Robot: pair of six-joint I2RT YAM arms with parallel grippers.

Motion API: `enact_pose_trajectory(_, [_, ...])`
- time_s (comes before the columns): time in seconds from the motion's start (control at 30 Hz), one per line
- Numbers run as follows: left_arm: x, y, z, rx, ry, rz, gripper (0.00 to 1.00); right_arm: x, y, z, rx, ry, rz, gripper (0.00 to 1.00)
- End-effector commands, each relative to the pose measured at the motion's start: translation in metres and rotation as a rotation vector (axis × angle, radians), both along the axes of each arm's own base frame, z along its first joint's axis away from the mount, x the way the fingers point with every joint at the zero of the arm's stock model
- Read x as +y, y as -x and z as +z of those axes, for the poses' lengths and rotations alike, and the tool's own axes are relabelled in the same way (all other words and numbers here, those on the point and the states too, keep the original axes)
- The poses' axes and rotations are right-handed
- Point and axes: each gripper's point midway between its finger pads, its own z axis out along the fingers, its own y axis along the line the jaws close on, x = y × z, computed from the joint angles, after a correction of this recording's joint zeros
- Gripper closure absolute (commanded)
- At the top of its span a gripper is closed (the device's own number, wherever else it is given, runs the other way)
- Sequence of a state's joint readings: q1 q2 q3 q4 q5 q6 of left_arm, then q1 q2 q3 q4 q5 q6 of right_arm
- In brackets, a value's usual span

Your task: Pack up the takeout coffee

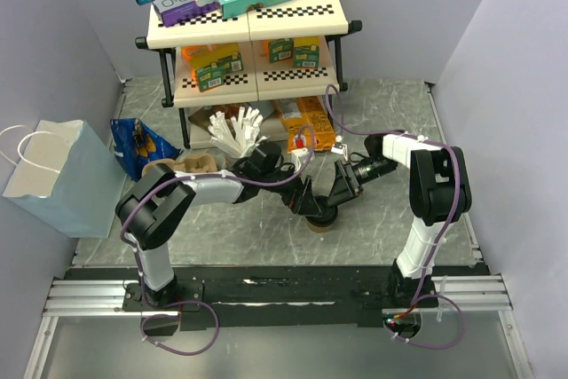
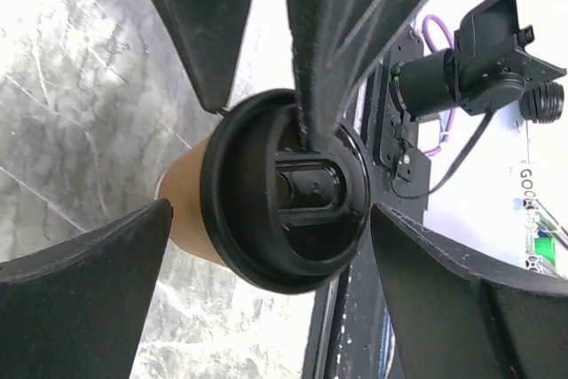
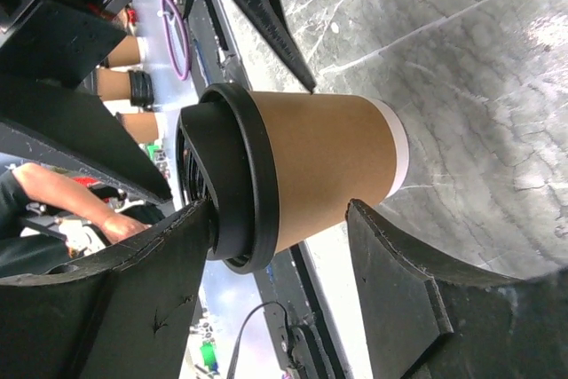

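Note:
The takeout coffee cup (image 1: 321, 222) stands upright on the marble table between both grippers. In the right wrist view its tan wall (image 3: 328, 166) and black lid (image 3: 235, 175) are plain. My left gripper (image 1: 306, 206) is open; its fingers (image 2: 89, 290) flank the cup from above, and the lid (image 2: 284, 193) shows between them. My right gripper (image 1: 335, 191) is open too. One of its fingers (image 3: 133, 299) is over the top of the lid, and the other (image 3: 417, 299) is beside the cup's wall.
A shelf rack (image 1: 248, 15) with boxes stands at the back. A grey cup of white sticks (image 1: 235, 135) and a brown pulp carrier (image 1: 191, 164) sit in front of it. A pale blue paper bag (image 1: 62, 175) stands at the left, beside a blue snack packet (image 1: 138, 144).

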State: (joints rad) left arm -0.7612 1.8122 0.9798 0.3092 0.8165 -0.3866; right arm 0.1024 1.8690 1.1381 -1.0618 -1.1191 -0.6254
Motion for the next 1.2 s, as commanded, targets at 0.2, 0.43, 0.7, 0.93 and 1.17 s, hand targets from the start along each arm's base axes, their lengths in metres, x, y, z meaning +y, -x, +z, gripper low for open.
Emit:
enact_pose_trajectory(0.2, [0.006,0.011,0.004,-0.083,-0.036,-0.004,0.01,0.005,-0.019,0.006,-0.119,-0.008,-0.006,0.3])
enact_pose_trajectory(0.43, [0.0,0.005,-0.007,-0.12,-0.094,0.036,0.01,0.007,-0.019,0.003,-0.111,0.004,-0.009,0.3])
enact_pose_trajectory(0.7, [0.007,-0.013,-0.034,-0.183,-0.221,0.12,0.01,0.006,-0.01,-0.009,-0.093,0.03,0.006,0.31])
enact_pose_trajectory(0.93, [0.02,-0.02,-0.077,-0.225,-0.41,0.18,0.01,0.005,-0.004,-0.017,-0.079,0.045,0.016,0.33])
enact_pose_trajectory(1.17, [0.035,-0.022,-0.107,-0.204,-0.529,0.232,0.01,0.002,-0.005,-0.022,-0.078,0.073,0.02,0.34])
